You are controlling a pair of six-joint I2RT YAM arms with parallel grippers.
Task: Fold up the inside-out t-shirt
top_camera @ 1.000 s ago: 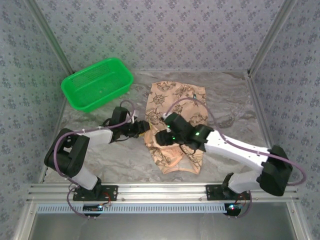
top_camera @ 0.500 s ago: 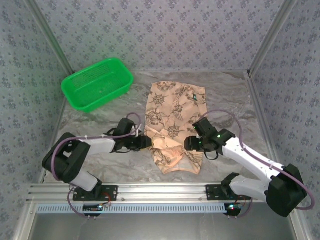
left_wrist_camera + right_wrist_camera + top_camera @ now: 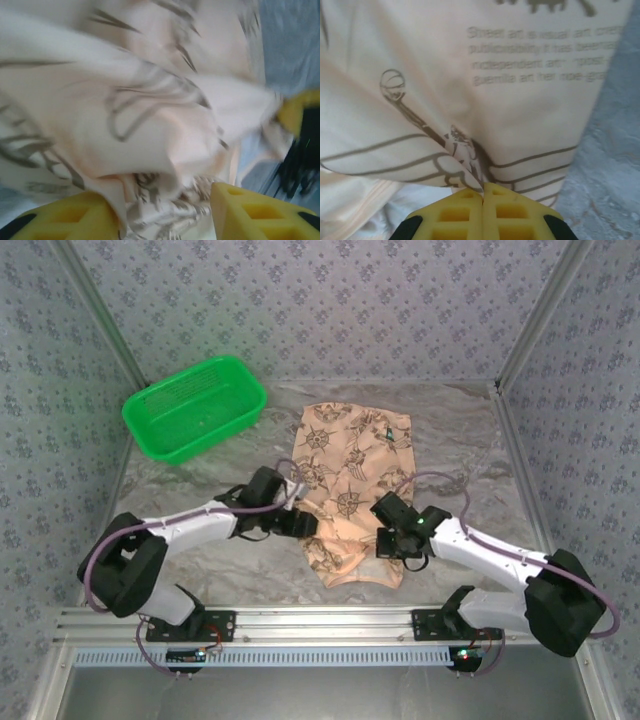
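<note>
On marbled table (image 3: 470,440), right gripper (image 3: 483,189) pinches soft printed t-shirt (image 3: 520,105); left gripper (image 3: 162,200) spreads yellow jaws

Peach t-shirt (image 3: 350,455), brown compass prints, apparently.

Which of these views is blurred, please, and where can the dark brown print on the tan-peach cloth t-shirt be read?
Left wrist view: motion blur smears the tan-peach cloth t-shirt and the yellow-fingered right gripper; right wrist view: fairly sharp, small lettering partly legible above the shut right gripper; top external view: even soft light, no glare, print too small to read.
</note>
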